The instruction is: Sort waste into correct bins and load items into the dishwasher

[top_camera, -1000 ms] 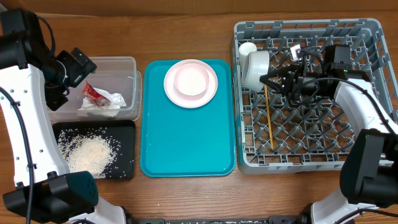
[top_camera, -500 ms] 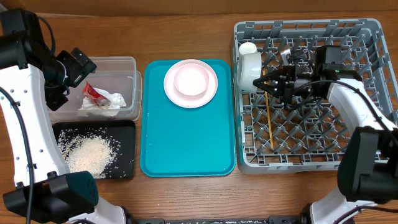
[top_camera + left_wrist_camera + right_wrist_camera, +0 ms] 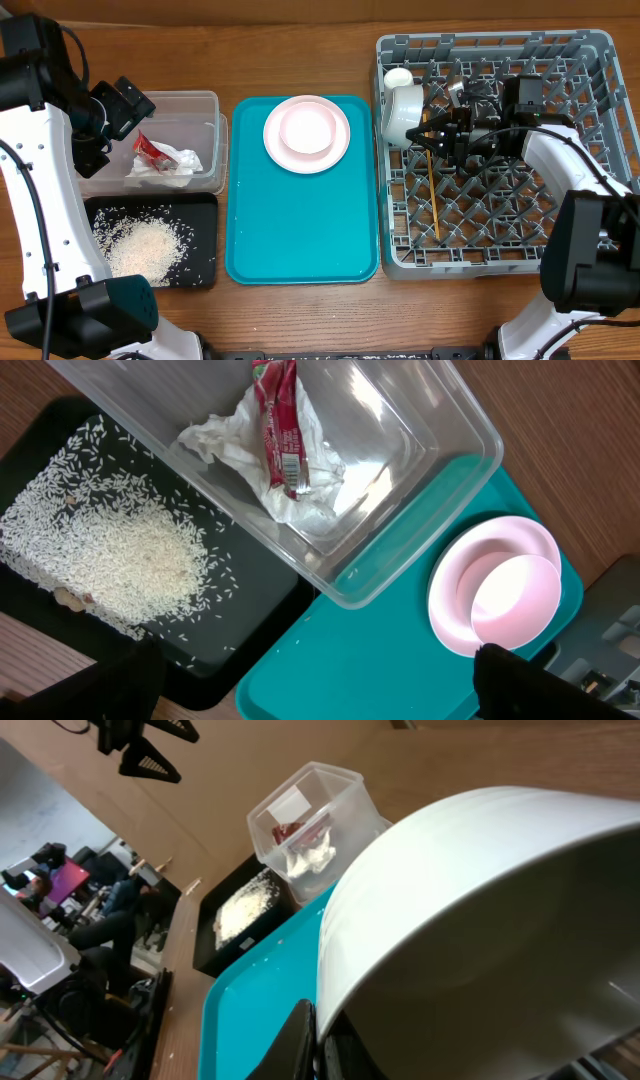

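As my right fingers pinch shut on rim of one whitish bowl tipped in grey dish rack, left fingers gape wide, empty, over clear tub holding one napkin, one wrapper. Second bowl sits on one pink plate, teal tray. One cup, chopstick pair in rack; rice in black tray.

Dishes: plate x1, bowl x2, cup x1; chopsticks show as 1 thin line, can't tell if 2. Waste: napkin x1, wrapper x1, rice heap x1. Holders: tub x1, black tray x1, teal tray x1, rack x1; arm x2.
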